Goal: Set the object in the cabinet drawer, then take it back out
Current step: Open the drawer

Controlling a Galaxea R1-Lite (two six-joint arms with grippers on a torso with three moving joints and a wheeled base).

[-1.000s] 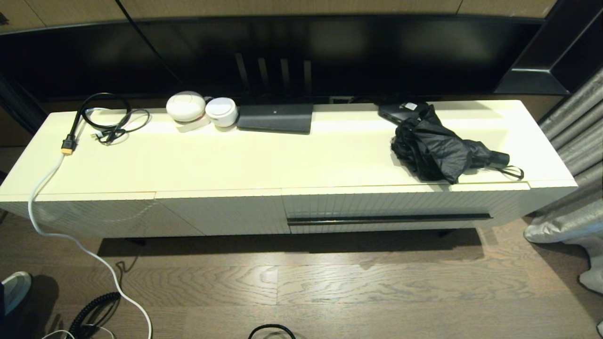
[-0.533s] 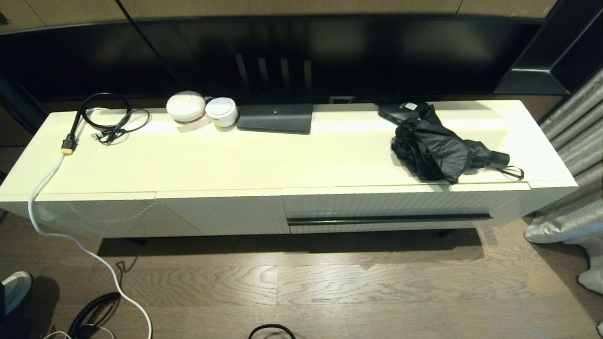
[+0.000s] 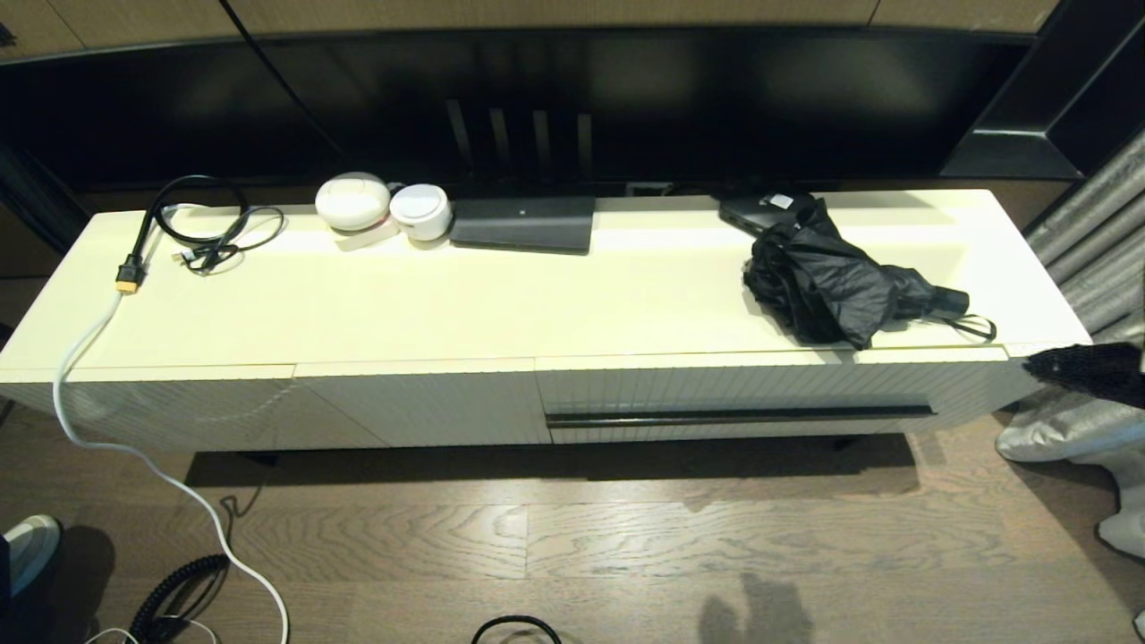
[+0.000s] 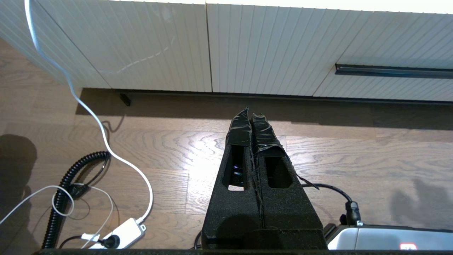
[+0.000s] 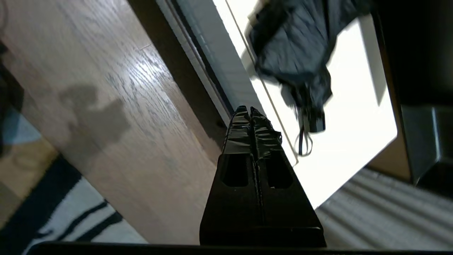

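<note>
The black folding umbrella (image 3: 836,284) lies on the right part of the cream cabinet top (image 3: 501,304), handle and wrist loop toward the right end; it shows blurred in the right wrist view too (image 5: 293,53). Below it the ribbed drawer (image 3: 742,394) is pushed in, its dark handle bar (image 3: 738,416) running along the front. My right gripper (image 3: 1038,365) reaches in from the right edge, level with the cabinet's right corner, shut and empty (image 5: 247,109). My left gripper (image 4: 249,113) is shut, high over the floor in front of the left panels, out of the head view.
A small flat black box with a white label (image 3: 759,210) sits behind the umbrella. Coiled cables (image 3: 201,224), two white round devices (image 3: 385,207) and a dark flat box (image 3: 523,224) stand along the back. A white cable (image 3: 134,456) hangs down to the floor; grey curtains (image 3: 1087,268) hang right.
My right gripper has come into the head view at the right edge beside the cabinet's corner, and its shadow now falls on the floor. The umbrella and drawer have not moved.
</note>
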